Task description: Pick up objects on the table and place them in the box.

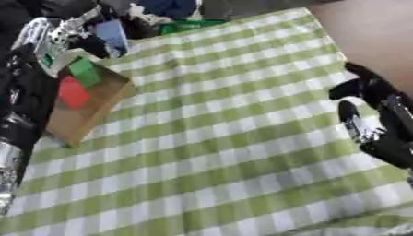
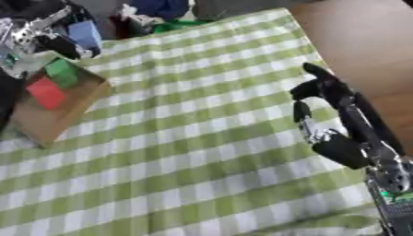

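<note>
Up at the far left, the robot's left hand (image 2: 44, 34) is pinching a light blue block (image 2: 84, 33) between its fingers, holding it above and just beyond the brown cardboard box (image 2: 64, 108). The box is sitting near the left edge of the green checked tablecloth (image 2: 193, 152), and a red block (image 2: 45, 93) and a green block (image 2: 61, 72) are already lying inside it, side by side. Over on the right, the right hand (image 2: 339, 138) is held above the cloth with its fingers relaxed, gripping nothing.
</note>
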Tool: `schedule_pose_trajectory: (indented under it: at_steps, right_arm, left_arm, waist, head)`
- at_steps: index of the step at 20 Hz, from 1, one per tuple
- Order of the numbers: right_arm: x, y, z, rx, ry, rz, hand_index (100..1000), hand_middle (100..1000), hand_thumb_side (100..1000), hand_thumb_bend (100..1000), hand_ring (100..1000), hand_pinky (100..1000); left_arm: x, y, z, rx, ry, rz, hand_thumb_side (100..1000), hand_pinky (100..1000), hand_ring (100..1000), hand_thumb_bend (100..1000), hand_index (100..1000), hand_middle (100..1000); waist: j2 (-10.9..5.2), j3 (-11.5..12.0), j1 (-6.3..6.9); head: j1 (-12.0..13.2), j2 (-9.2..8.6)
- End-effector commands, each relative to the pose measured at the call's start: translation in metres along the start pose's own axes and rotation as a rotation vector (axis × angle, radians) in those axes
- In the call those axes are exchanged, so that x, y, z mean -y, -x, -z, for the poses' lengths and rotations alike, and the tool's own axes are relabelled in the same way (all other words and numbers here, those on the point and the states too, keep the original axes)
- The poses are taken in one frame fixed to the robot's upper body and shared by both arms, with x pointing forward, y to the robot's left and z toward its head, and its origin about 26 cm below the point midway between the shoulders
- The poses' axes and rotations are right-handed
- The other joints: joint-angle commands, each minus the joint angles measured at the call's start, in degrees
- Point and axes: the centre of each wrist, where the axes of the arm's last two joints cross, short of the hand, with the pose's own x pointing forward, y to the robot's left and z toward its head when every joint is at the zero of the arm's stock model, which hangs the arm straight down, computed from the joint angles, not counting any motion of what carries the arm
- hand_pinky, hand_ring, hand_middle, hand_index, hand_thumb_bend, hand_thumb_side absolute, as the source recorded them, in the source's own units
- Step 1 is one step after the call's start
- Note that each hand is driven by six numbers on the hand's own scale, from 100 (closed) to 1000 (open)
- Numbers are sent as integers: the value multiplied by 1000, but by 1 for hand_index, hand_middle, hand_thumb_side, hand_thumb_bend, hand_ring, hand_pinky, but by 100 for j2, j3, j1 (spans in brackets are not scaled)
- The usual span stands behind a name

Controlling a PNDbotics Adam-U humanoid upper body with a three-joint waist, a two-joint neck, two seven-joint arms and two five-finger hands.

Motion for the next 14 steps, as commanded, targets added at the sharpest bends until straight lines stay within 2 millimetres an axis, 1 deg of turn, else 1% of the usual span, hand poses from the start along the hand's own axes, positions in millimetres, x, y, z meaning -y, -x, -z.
schedule_pose_trajectory:
  at_steps: [1, 4, 7, 13, 14]
  right_arm:
    - [5, -2, 0, 9, 16, -1, 1000, 681, 610, 100, 720, 852]
    - [5, -1, 0, 6, 18, 3, 1000, 681, 609, 100, 720, 852]
    - [4, -1, -1, 4, 19, 5, 1000, 681, 609, 100, 720, 852]
    - [5, -2, 0, 10, 19, 5, 1000, 681, 607, 100, 720, 853]
    - [5, -2, 0, 11, 20, 5, 1000, 680, 607, 100, 720, 853]
  left_arm:
    - [-26, 19, -15, -40, -19, 35, 151, 718, 579, 357, 756, 529]
    - [-18, 32, -23, -80, 16, 26, 149, 717, 581, 357, 757, 532]
    - [-8, 40, -26, -121, 39, 8, 149, 715, 587, 355, 762, 539]
    - [16, 49, -26, -208, 29, -49, 149, 702, 595, 358, 769, 550]
    - [19, 50, -26, -218, 28, -56, 150, 709, 605, 364, 784, 568]
  waist:
    - [-143, 59, -70]
    - [-177, 146, -100]
    - [-187, 186, -123]
    - [-161, 151, -166]
    - [-154, 141, -171]
  head:
    - [23, 47]
    - [7, 59]
    - [8, 51]
    - [19, 10]
    - [20, 8]
